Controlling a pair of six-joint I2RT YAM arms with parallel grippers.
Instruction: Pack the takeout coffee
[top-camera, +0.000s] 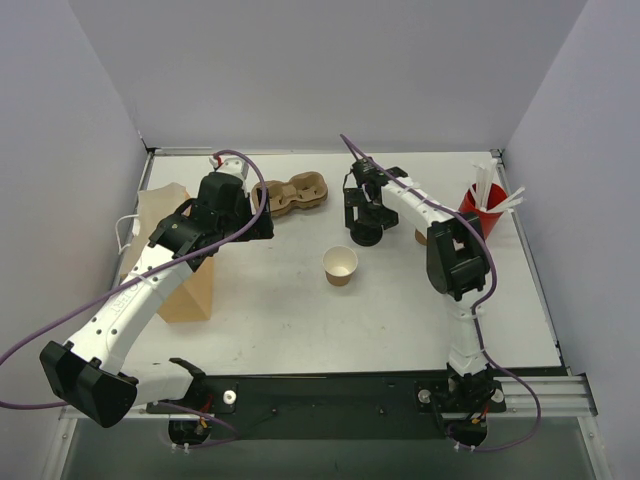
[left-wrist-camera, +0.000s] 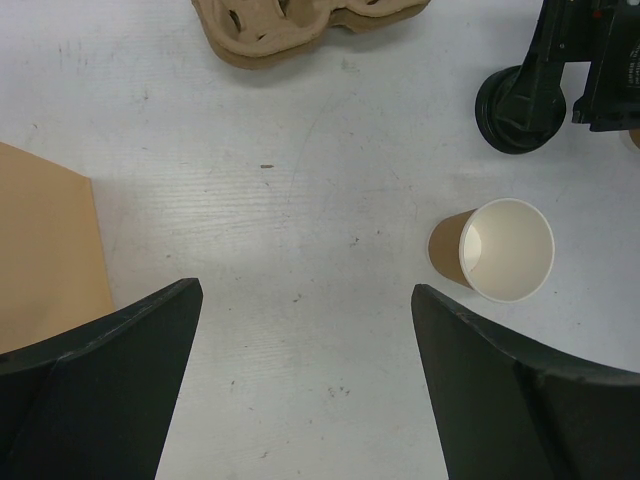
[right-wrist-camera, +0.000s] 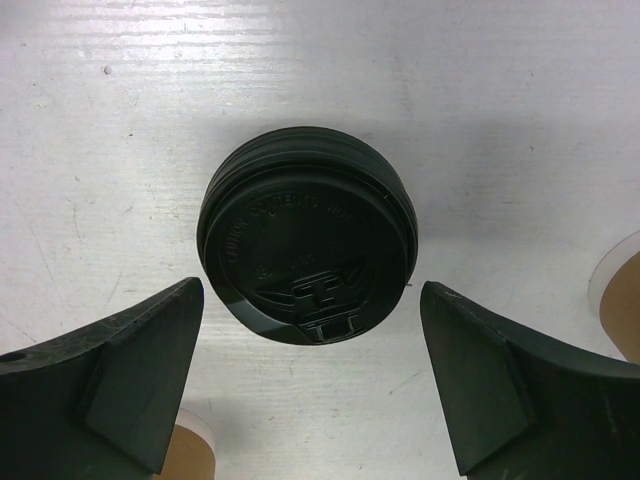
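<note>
The left arm (top-camera: 130, 300) runs from its base up the left side of the bench (top-camera: 260, 330). Its wrist is bent so that the left tool (left-wrist-camera: 305, 300) faces down at the surface just on the near side of the cup carrier (top-camera: 295, 194). The two fingers (left-wrist-camera: 110, 380) stand wide apart, with only bare bench between them.

The right arm (top-camera: 455, 260) rises from its base, folds at a high elbow and stretches leftward, ending to the right of the carrier. The right tool (right-wrist-camera: 310, 290) points down at a slant over the black lid (right-wrist-camera: 305, 250). It is spread, one finger on each side of the lid with a gap showing on both sides, so nothing is pinched.

The kraft cup (top-camera: 340, 265) stands upright on the bench, nearer the arm bases than the carrier and a little to its right, apart from both tools. Its long axis is vertical, with the wide open mouth up showing the white inside and the narrow foot down. The lid lies flat to the right of the carrier, embossed face up; further black rims show beneath it, like a short stack.

A brown paper bag (top-camera: 180, 270) stands left of the carrier. A red cup with straws (top-camera: 485, 205) stands far to the carrier's right.
</note>
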